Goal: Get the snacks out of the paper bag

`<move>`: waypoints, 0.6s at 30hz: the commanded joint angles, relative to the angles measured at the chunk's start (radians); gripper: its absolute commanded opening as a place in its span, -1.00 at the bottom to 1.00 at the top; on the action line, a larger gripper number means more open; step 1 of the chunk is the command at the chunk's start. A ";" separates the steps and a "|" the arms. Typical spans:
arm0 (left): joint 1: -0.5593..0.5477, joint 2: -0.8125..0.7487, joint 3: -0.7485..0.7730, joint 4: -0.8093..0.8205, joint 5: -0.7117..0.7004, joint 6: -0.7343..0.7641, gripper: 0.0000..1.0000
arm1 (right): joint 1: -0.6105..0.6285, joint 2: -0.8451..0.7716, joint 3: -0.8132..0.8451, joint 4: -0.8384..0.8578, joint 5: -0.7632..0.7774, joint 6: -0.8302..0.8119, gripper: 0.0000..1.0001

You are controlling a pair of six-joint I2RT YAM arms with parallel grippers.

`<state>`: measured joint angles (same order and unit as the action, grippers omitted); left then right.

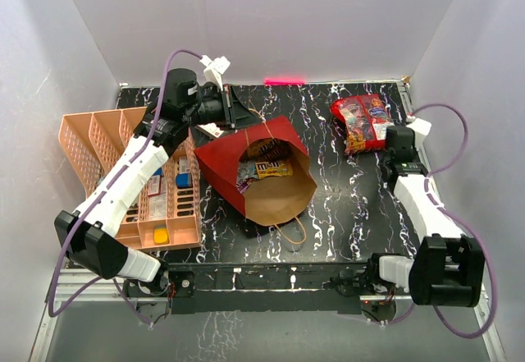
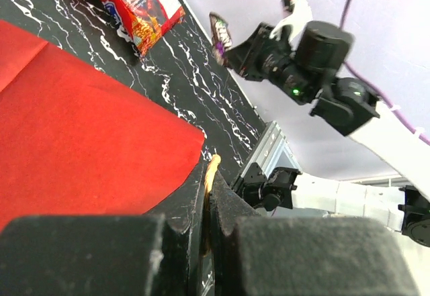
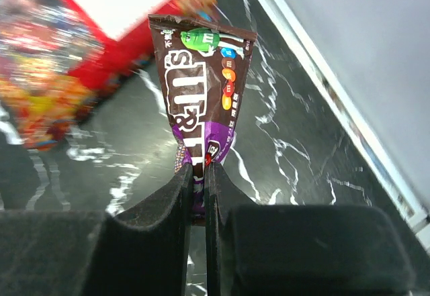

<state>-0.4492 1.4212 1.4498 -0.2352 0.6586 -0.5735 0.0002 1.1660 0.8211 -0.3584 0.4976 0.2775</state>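
Observation:
The red paper bag (image 1: 246, 161) lies on its side, its brown mouth facing the near edge, with several snacks (image 1: 267, 169) inside. My left gripper (image 1: 239, 116) is at the bag's far end, shut on a thin tan cord handle of the bag (image 2: 211, 170); the red side of the bag (image 2: 87, 128) fills the left part of the left wrist view. My right gripper (image 3: 199, 175) is shut on a brown and purple M&M's packet (image 3: 201, 74) and holds it above the table, next to a red snack bag (image 1: 361, 120) at the far right. The held packet also shows in the left wrist view (image 2: 220, 35).
A peach slotted tray (image 1: 90, 144) stands at the left under my left arm, with a blue block (image 1: 182, 180) and a yellow block (image 1: 161, 235) in it. A cord handle (image 1: 291, 232) lies in front of the bag's mouth. White walls close the table on three sides.

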 commanded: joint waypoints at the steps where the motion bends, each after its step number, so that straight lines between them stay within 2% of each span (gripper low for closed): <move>1: -0.005 -0.018 0.071 0.036 0.020 -0.016 -1.00 | -0.159 0.034 -0.107 0.171 -0.166 0.082 -0.80; 6: -0.005 -0.016 0.079 0.061 0.044 -0.046 -1.00 | -0.211 0.129 -0.188 0.279 -0.183 0.108 -0.79; 10: -0.005 -0.023 0.125 0.042 0.042 -0.045 -1.00 | -0.224 0.158 -0.213 0.312 -0.219 0.130 -0.64; 12: -0.005 -0.029 0.151 0.026 0.030 -0.032 -1.00 | -0.225 0.148 -0.216 0.312 -0.241 0.129 -0.40; 16: -0.005 -0.032 0.182 -0.015 0.000 0.007 -1.00 | -0.226 0.062 -0.198 0.268 -0.285 0.121 0.39; 18: -0.005 -0.033 0.181 -0.033 -0.011 0.027 -1.00 | -0.225 0.008 -0.170 0.225 -0.323 0.108 0.52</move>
<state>-0.4492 1.4220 1.5787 -0.2562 0.6556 -0.5808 -0.2192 1.2884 0.5945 -0.1432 0.2401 0.3950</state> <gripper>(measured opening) 0.009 0.717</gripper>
